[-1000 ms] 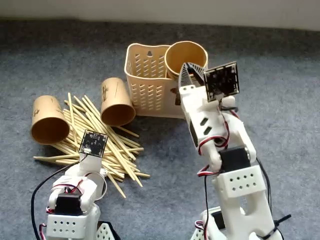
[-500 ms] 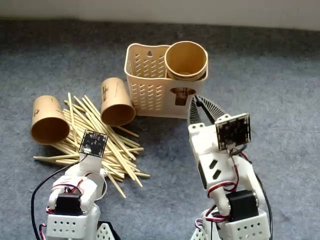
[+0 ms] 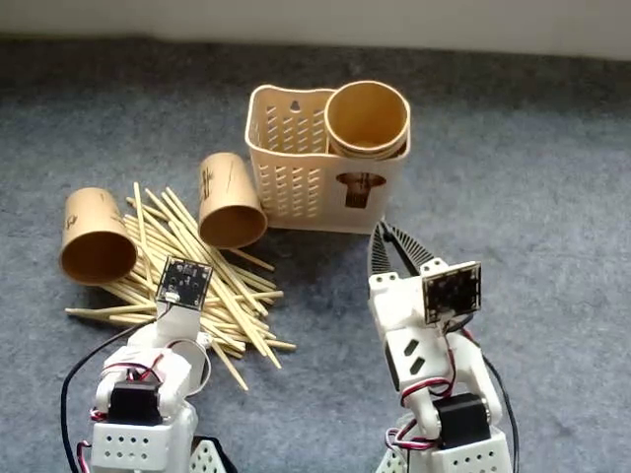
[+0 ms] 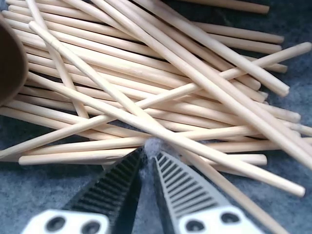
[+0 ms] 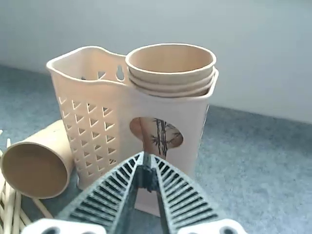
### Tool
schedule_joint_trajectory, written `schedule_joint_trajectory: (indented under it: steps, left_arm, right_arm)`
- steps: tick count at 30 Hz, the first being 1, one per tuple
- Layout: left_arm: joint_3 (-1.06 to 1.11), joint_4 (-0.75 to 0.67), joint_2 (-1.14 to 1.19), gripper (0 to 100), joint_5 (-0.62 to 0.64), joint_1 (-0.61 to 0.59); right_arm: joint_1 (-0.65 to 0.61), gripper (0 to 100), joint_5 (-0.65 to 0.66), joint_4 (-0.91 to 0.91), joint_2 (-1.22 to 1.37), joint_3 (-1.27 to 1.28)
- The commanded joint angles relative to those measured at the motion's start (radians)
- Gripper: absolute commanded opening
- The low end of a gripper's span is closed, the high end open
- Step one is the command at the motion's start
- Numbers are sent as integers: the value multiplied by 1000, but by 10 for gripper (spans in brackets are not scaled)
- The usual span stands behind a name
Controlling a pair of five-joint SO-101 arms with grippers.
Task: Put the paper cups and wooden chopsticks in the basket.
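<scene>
Hovering at the basket's (image 3: pixel 296 168) six o'clock, the right gripper (image 5: pixel 145 156) is clenched empty. The left gripper (image 4: pixel 146 152), likewise clenched, sits at the chopsticks' (image 4: pixel 161 83) six o'clock.

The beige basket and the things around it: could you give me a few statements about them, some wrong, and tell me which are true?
1. A stack of brown paper cups stands upright inside the beige slotted plastic basket. True.
2. The thin wooden chopsticks are already in the basket. False: they lie in a loose pile on the grey carpet.
3. Two loose brown paper cups, one beside the basket and one farther off, lie on their sides. True.
4. The right gripper holds a cup in its jaws. False: its jaws are shut on nothing, in front of the basket.
</scene>
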Motion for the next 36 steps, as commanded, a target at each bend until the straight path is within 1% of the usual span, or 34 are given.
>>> schedule_joint_trajectory:
  steps: [1,6,12,15,21,28,36]
  left_arm:
    - [19,5,-16,16,-8,13]
    - [19,5,-16,16,-8,13]
    - [19,5,-16,16,-8,13]
    - [19,5,-16,16,-8,13]
    - [19,5,-16,16,-8,13]
    - [19,5,-16,16,-8,13]
    - [19,5,-16,14,-9,12]
  right_arm:
    - [7,5,-15,1,-13,-4]
    - [2,6,-15,1,-13,2]
    - [-74,6,-15,2,-15,4]
    - [-79,6,-15,2,-15,2]
    - [-77,6,-8,31,-15,45]
    - [15,6,-8,54,-15,125]
    - [15,6,-6,54,-15,162]
